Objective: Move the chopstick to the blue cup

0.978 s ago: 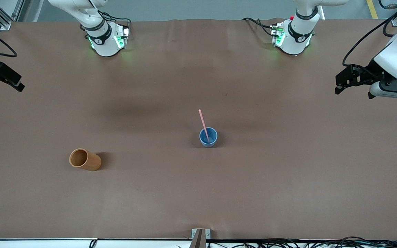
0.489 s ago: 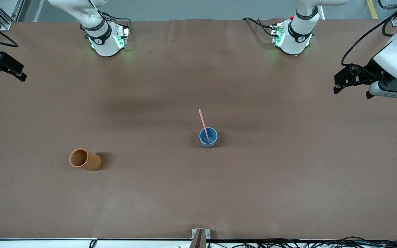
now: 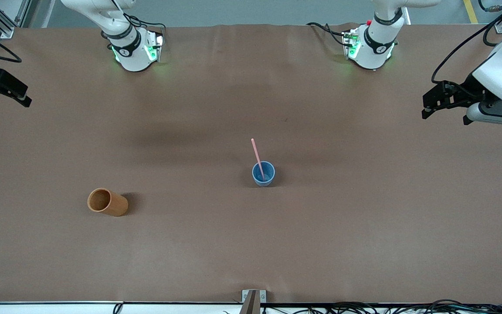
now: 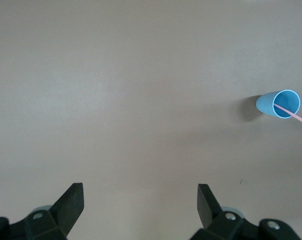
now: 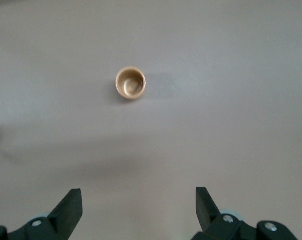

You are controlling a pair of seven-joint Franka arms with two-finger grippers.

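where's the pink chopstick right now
In the front view the chopstick stands tilted inside the blue cup mid-table, toward the left arm's end from the orange-brown cup.

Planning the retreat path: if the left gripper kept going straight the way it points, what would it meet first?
Probably just bare table: the open left gripper points down at it, and the blue cup sits off its line.

the left gripper hangs in the air over the table's edge at the left arm's end, its white wrist angled above it, fingers spread wide apart and holding nothing. the right gripper hangs over the table's edge at the right arm's end, fingers likewise wide apart and bare. the left arm waits while the right arm moves.
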